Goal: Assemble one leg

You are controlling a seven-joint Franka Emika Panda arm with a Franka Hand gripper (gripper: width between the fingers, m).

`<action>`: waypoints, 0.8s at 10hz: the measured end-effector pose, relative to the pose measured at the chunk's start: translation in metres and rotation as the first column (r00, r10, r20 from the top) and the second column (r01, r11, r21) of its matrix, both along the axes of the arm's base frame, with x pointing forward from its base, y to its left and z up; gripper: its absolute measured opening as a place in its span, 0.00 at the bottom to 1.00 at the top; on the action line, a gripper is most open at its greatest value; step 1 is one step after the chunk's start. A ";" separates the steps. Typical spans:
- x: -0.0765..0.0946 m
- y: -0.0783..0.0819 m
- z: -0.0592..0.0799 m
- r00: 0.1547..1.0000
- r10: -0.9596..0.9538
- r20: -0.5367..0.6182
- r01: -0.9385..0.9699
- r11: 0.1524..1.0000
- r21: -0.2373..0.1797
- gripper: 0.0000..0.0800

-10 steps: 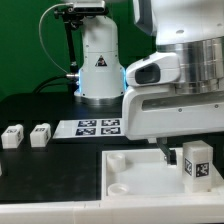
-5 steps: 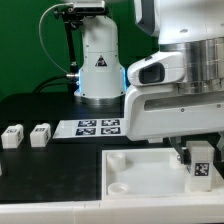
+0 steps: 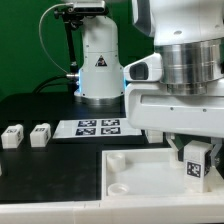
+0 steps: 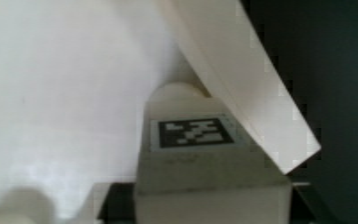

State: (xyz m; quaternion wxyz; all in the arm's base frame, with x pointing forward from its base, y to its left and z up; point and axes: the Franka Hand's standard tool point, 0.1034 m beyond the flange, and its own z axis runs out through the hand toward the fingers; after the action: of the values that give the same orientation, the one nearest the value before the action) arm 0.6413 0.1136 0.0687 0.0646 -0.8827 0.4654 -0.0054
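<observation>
My gripper is shut on a leg, a small white block with a black-and-white tag facing the camera. It holds the leg upright over the right part of the large white tray. In the wrist view the leg fills the lower middle with its tag on top, between my dark fingers. The tray's white floor and its slanted wall lie behind it. Whether the leg touches the tray I cannot tell.
Two more legs stand on the black table at the exterior view's left. The marker board lies behind the tray, in front of the arm's base. A round socket sits in the tray's near left corner.
The hand has shifted slightly over the tray with the leg still in its grip. The leg now sits a little further to the exterior view's left than half a second ago.
</observation>
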 end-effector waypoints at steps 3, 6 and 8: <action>0.000 -0.002 0.000 0.887 -0.448 -0.116 0.458 0.885 0.086 0.37; -0.004 0.002 -0.002 0.724 -0.665 -0.182 0.684 0.727 0.066 0.37; -0.005 0.004 -0.002 0.707 -0.683 -0.184 0.701 0.711 0.054 0.38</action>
State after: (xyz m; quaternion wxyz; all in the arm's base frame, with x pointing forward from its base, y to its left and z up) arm 0.6366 0.1172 0.0663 0.0752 -0.6356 0.7656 0.0651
